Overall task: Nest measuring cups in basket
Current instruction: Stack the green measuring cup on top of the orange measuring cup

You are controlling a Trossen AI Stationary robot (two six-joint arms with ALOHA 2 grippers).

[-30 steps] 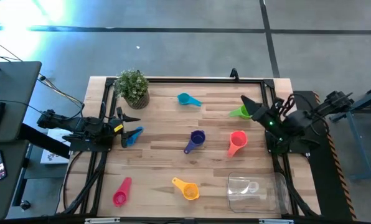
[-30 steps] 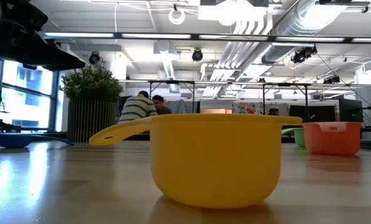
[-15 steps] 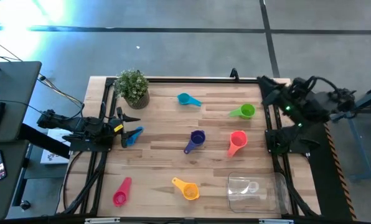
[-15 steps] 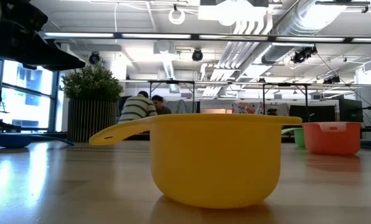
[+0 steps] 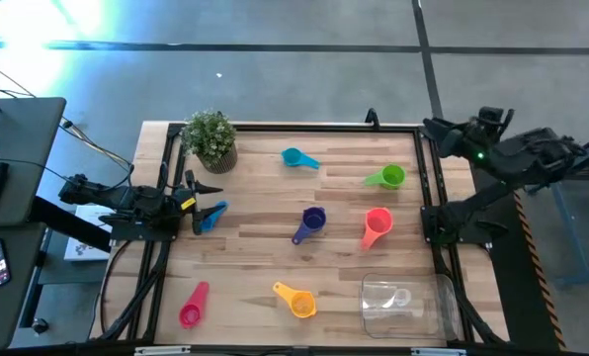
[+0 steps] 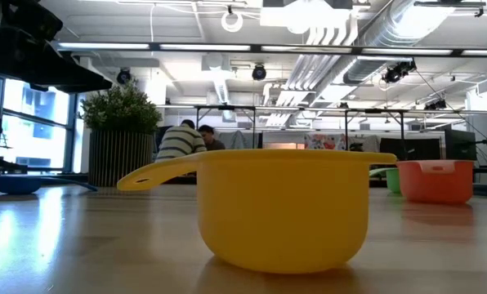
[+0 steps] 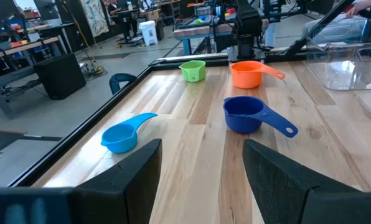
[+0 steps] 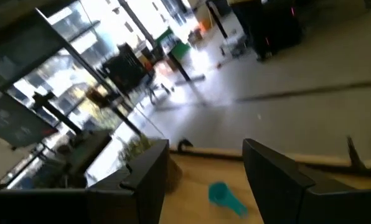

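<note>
Several measuring cups lie apart on the wooden table: teal (image 5: 294, 157), green (image 5: 385, 177), purple (image 5: 310, 222), red-orange (image 5: 376, 225), pink (image 5: 193, 305) and yellow (image 5: 296, 299). A blue cup (image 5: 210, 217) lies on the table under the near finger of my left gripper (image 5: 211, 199), which stands open at the left edge. The clear basket (image 5: 443, 297) sits at the near right corner with a pale small thing inside. My right gripper (image 5: 433, 132) hangs open and raised over the far right corner, with nothing between its fingers (image 8: 142, 180).
A potted plant (image 5: 212, 138) stands at the far left corner. Black rails (image 5: 428, 188) run along the table's left and right sides. People sit in the room beyond the table (image 6: 182, 140). Bare wood lies between the cups in the middle.
My right gripper has drawn back from over the green cup toward the table's far right corner, rising and rolling as it went. It holds nothing, and the green cup stays where it was on the table.
</note>
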